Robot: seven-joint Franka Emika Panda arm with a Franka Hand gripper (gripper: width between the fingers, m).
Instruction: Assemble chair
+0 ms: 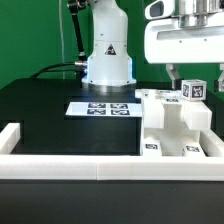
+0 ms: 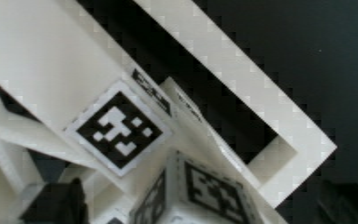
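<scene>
White plastic chair [image 1: 172,128], part-built, sits at 4 o'clock in the exterior view, with the border wall [image 1: 60,165] at its 6 o'clock and the marker board [image 1: 103,107] at its 9 o'clock. The gripper [image 1: 191,82] hangs at 2 o'clock over the chair's tagged upright piece [image 1: 195,90], jaws apart, 1 finger on either side (whether they touch it cannot be told). In the wrist view a tag [image 2: 119,128] lies close under the camera. Likely risk: if the piece is not fully seated, a skewed lift could drag a finger against it and tilt or unseat it.
</scene>
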